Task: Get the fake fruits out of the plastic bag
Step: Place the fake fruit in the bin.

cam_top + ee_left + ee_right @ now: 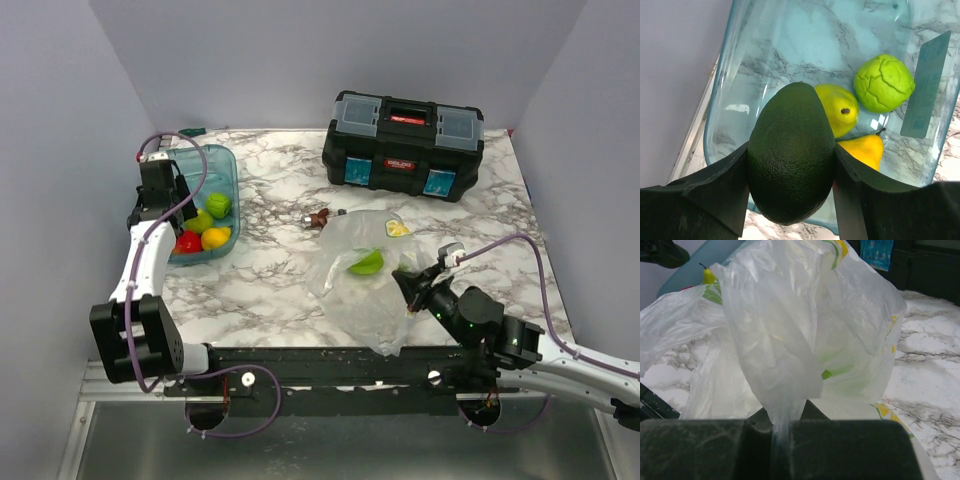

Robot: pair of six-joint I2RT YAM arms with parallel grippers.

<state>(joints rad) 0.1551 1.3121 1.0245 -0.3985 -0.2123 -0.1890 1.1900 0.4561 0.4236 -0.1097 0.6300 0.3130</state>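
My left gripper [791, 192] is shut on an elongated dark green fruit [791, 155] and holds it over the teal tub [720, 100]. Below it in the tub lie a bumpy lime-green fruit [884, 82], a yellow-green one [837, 107] and a yellow pear [862, 150]. The top view also shows a red fruit [188, 241] in the tub [228, 165], under the left gripper [165, 195]. The plastic bag [365, 285] lies crumpled at centre right, with a lime-green fruit [367, 263] inside. My right gripper [782, 445] is shut on a twisted strip of the bag [805, 330].
A black toolbox [404, 145] stands at the back right. Small brown hardware bits [318, 217] lie just behind the bag. Walls close in the table on the left, back and right. The tub sits near the left edge.
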